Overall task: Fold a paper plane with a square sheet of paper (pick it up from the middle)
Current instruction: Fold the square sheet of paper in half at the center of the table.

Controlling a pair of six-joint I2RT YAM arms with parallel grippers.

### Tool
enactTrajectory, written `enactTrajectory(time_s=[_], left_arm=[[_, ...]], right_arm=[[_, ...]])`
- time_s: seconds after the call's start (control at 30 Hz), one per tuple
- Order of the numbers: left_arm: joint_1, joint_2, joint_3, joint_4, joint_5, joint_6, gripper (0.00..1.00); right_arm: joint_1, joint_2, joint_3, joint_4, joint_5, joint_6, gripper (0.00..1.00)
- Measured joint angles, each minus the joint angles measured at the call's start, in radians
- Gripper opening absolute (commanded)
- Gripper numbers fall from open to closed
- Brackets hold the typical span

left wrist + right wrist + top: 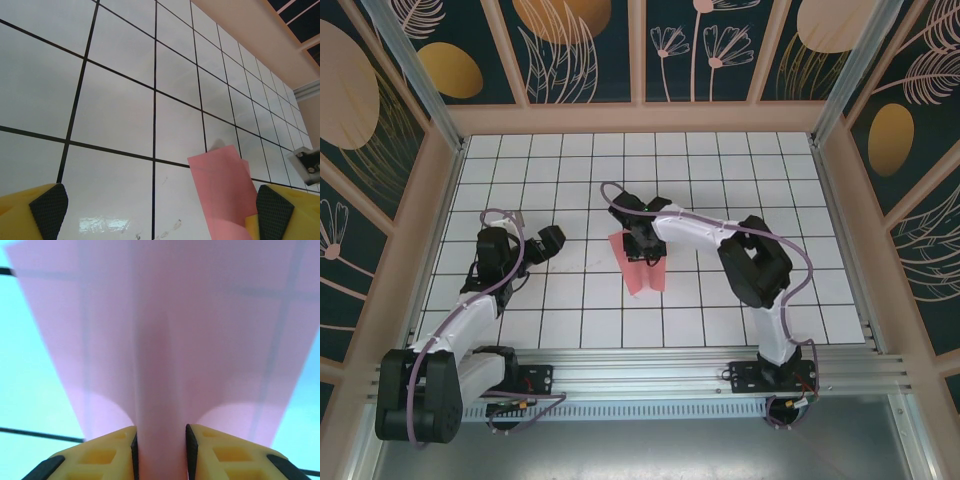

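Note:
The square sheet of paper (643, 275) is salmon-pink and lies on the white grid table (720, 180) near the middle, with its middle pinched up. My right gripper (645, 246) points down onto its far part. In the right wrist view the paper (160, 330) bulges up into a ridge between my right gripper's (160, 452) black pads (133, 450), which press it from both sides. My left gripper (527, 246) hangs open to the left of the sheet, apart from it. In the left wrist view its pads (49, 206) stand wide, with the paper (222, 185) low on the right.
Peach frame walls (640, 118) with dark floral panels close in the table on three sides. An aluminium rail (650, 372) carrying both arm bases runs along the near edge. White tiles lie bare behind and to the right of the sheet.

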Motion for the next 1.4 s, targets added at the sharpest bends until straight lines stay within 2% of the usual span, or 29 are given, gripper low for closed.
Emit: enactTrajectory(time_s=[0.27,0.6,0.8,1.0,1.23,1.4], left_arm=[[0.0,0.005,0.012,0.006,0.021,-0.008,0.99],[-0.011,0.057,0.015,0.053,0.081,-0.04,0.99],[-0.039,0.093,0.032,0.079,0.105,-0.046,0.99],[-0.072,0.134,0.063,0.095,0.106,-0.052,0.98],[-0.108,0.174,0.082,0.108,0.122,-0.061,0.96],[-0.132,0.2,0.097,0.112,0.136,-0.064,0.9]], right_arm=[[-0.085,-0.193,-0.156,0.216,-0.189,-0.01,0.34],[-0.218,-0.308,-0.432,0.463,-0.34,0.027,0.36],[-0.256,-0.327,-0.555,0.531,-0.357,0.055,0.37],[-0.288,-0.414,-0.612,0.563,-0.363,0.072,0.4],[-0.324,-0.434,-0.637,0.555,-0.343,0.068,0.51],[-0.334,-0.434,-0.638,0.515,-0.302,0.057,0.55]])
